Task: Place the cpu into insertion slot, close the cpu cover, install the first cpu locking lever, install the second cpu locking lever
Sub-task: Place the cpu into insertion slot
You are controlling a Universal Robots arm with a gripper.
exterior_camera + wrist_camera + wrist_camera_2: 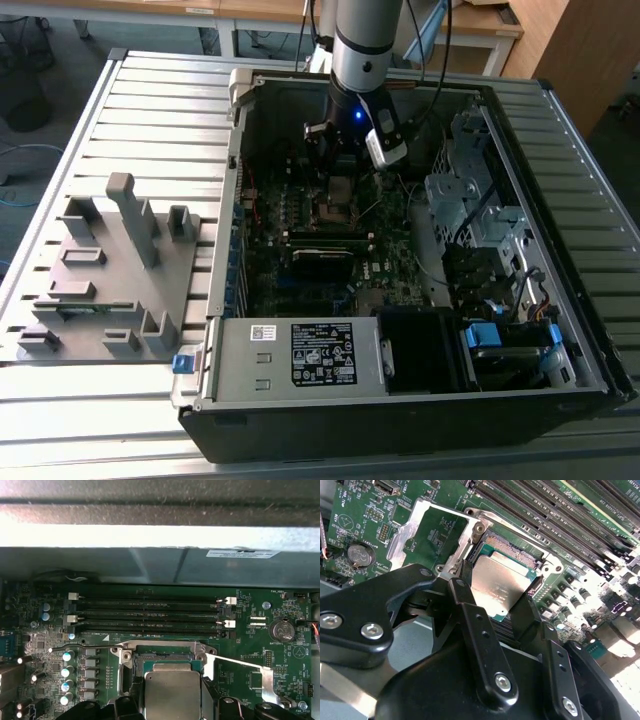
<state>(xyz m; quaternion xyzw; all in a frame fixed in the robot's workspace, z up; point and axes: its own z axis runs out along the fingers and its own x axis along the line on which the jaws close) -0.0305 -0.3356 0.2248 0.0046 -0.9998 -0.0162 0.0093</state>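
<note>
In the exterior view the arm (362,45) reaches down into the open computer case (300,400) lying on the slatted surface (150,100), and its end hangs over the middle of the green board (290,215).

In the second wrist view the fingers (467,600) are closed on the chip (502,582), one against each opposite edge. The chip sits just over the socket (512,550), whose far row of contacts is uncovered. I can't tell whether it is seated. The cover (404,536) is swung fully back, off to one side.

In the first wrist view the chip looks roughly square to the socket's silver rim, near the long memory slots (145,615).

To do this step well I'd keep the chip flat and match its corners to the rim. I'd bring it straight down without sliding it across the contacts, and let go only once it rests evenly.
</note>
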